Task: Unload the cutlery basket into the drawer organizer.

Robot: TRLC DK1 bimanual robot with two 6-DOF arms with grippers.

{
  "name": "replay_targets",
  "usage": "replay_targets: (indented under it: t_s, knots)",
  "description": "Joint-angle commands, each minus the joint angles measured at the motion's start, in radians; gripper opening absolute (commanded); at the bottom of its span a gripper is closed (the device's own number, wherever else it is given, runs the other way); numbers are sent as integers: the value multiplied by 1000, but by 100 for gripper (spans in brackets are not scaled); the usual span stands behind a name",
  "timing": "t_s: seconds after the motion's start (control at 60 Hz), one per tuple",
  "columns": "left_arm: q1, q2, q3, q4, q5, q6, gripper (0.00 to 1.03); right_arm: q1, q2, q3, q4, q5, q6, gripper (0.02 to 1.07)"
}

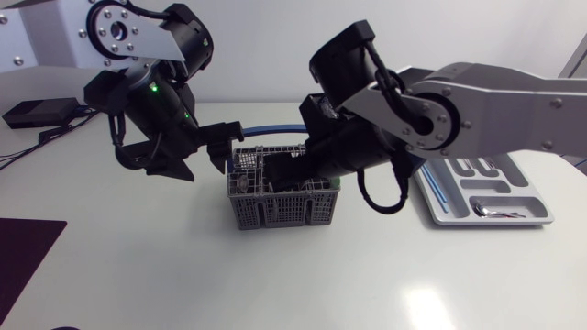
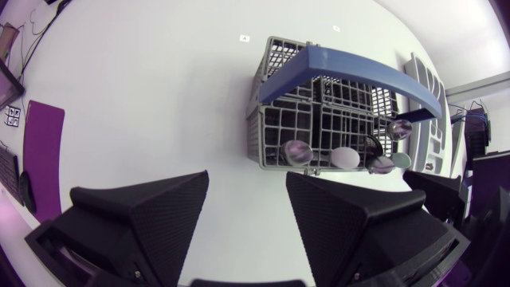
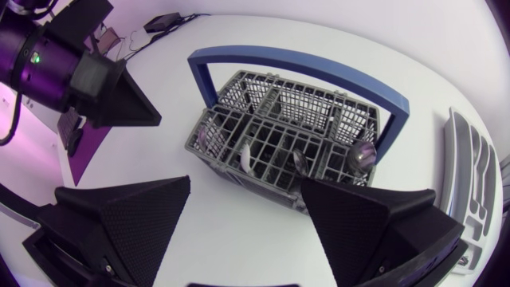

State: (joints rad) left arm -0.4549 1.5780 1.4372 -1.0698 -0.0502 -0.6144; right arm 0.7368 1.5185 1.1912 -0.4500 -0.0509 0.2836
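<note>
Two grippers, both spread wide, nothing held. Left gripper hangs just beside the basket on its left side, not touching as far as I can tell. Right gripper sits over the basket's right half, with the arm crossing in from the right; fingers are apart and nothing is between them. Cannot tell if its tips touch the grid.

Basket is grey wire mesh, upright, mid-table, with its blue handle raised. Several spoons stand in its compartments, bowls up, and at least four bowls show in the left wrist view.

Organizer lies flat to the basket's right, well apart from it. One piece of cutlery lies in its near compartment, type unclear. A few more pieces are in the far slots, too small to tell.

Dark purple mat is at the table's left edge.
</note>
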Motion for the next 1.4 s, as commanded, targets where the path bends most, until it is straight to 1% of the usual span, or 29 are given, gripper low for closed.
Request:
replay_targets:
  t_s: [0.0,0.067,0.15,0.233,0.3,0.4,0.5,0.6,0.617,0.65,0.667,0.733,0.85,0.917,0.983,1.033,1.183,1.25,1.3,1.383]
  knots:
    - [24,-35,-47,19,21,64,69,-10,52,54,-23,-26,-24,102]
    - [33,-64,-86,53,39,102,69,-19,89,88,-44,-67,-107,102]
    - [39,-85,-123,85,50,131,69,-28,117,105,-39,-135,-189,102]
    - [48,-105,-155,114,72,168,69,-37,151,134,-41,-168,-213,102]
    - [56,-116,-175,128,90,196,69,-42,169,150,-38,-190,-241,98]
    - [65,-127,-201,156,112,239,69,-48,203,173,-36,-250,-271,95]
    - [82,-136,-236,197,127,266,69,-51,241,206,-49,-280,-285,95]
    - [96,-136,-258,212,148,291,69,-51,281,248,-73,-302,-288,94]
    - [101,-136,-262,217,150,297,70,-51,292,257,-75,-302,-288,93]
    - [104,-136,-264,218,153,300,72,-51,304,271,-79,-302,-288,92]
    - [108,-136,-268,220,165,311,75,-51,312,280,-87,-302,-288,92]
    - [114,-136,-276,225,173,323,78,-51,342,308,-98,-303,-290,90]
    - [127,-136,-287,234,184,340,80,-51,374,335,-101,-313,-291,86]
    - [134,-136,-296,245,193,346,80,-48,388,350,-101,-317,-294,79]
    - [137,-136,-311,260,194,351,80,-48,401,363,-101,-319,-297,75]
    - [137,-136,-325,271,194,355,84,-47,411,372,-101,-319,-302,70]
    - [147,-138,-339,283,194,366,85,-36,445,397,-101,-319,-304,60]
    - [153,-138,-342,284,194,370,86,-33,450,400,-101,-317,-304,53]
    - [153,-138,-345,286,194,374,87,-33,453,404,-102,-317,-304,52]
    - [153,-141,-357,294,194,378,87,-31,457,409,-101,-317,-311,46]
